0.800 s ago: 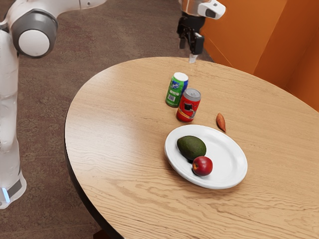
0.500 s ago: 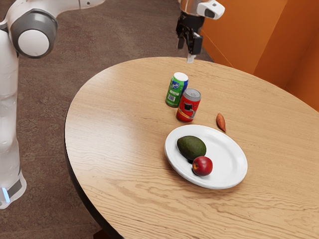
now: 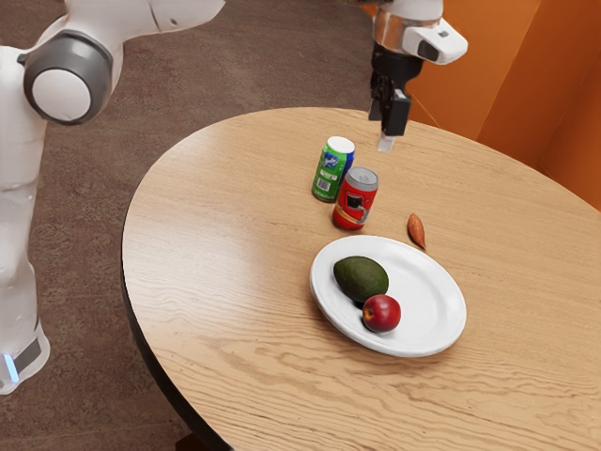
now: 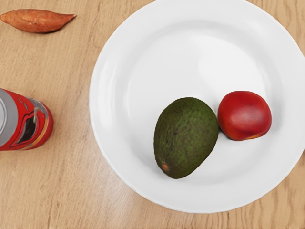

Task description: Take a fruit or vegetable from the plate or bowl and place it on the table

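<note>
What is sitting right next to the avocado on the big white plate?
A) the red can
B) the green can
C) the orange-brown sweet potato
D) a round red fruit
D: the round red fruit lies beside the avocado on the white plate, while the two cans and the sweet potato are on the table.

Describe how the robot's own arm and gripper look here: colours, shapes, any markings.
The smooth white arm has rounded links, a dark grey ring around a flat white round cap at one joint, and a light-blue strip near its foot. A coppery band and a white housing with a dark patch sit above the blocky black gripper.
</note>
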Robot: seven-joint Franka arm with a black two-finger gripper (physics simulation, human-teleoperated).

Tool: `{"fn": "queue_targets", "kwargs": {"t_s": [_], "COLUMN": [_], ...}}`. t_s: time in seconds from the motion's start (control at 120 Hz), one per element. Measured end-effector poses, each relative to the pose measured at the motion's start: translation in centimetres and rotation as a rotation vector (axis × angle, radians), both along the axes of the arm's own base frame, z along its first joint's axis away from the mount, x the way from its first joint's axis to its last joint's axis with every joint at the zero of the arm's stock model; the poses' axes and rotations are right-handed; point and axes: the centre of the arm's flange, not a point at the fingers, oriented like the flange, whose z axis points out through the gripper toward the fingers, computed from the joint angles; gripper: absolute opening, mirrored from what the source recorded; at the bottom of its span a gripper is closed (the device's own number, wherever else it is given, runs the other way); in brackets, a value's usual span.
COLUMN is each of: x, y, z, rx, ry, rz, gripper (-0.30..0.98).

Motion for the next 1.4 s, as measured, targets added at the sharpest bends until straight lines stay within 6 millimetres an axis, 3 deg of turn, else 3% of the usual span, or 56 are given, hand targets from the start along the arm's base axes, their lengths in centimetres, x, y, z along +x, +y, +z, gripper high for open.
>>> {"fn": "queue_targets", "kwargs": {"t_s": [0.133, 0.2, 0.3, 0.425, 0.658, 0.758, 0.95, 1.192, 1.4], "x": [-0.2, -0.4, -1.0, -2.8, -3.6, -3.7, -2.7, -2.8, -1.3], "y": [-0.1, -1.3, -4.4, -5.2, -6.1, -5.3, -1.2, -1.7, 0.7], "z": [-0.2, -0.4, -4.7, -9.4, -13.2, -13.1, -12.7, -13.0, -14.6], "rx": [0.000, 0.001, 0.002, 0.007, -0.010, -0.016, -0.026, -0.027, -0.029], "ry": [0.021, 0.028, 0.085, 0.124, 0.108, 0.081, 0.047, 0.042, 0.057], "rz": [-0.003, -0.026, -0.079, -0.095, -0.111, -0.097, -0.021, -0.033, 0.004], "gripper": [0.69, 0.69, 0.69, 0.69, 0.69, 0.69, 0.69, 0.69, 0.69]}}
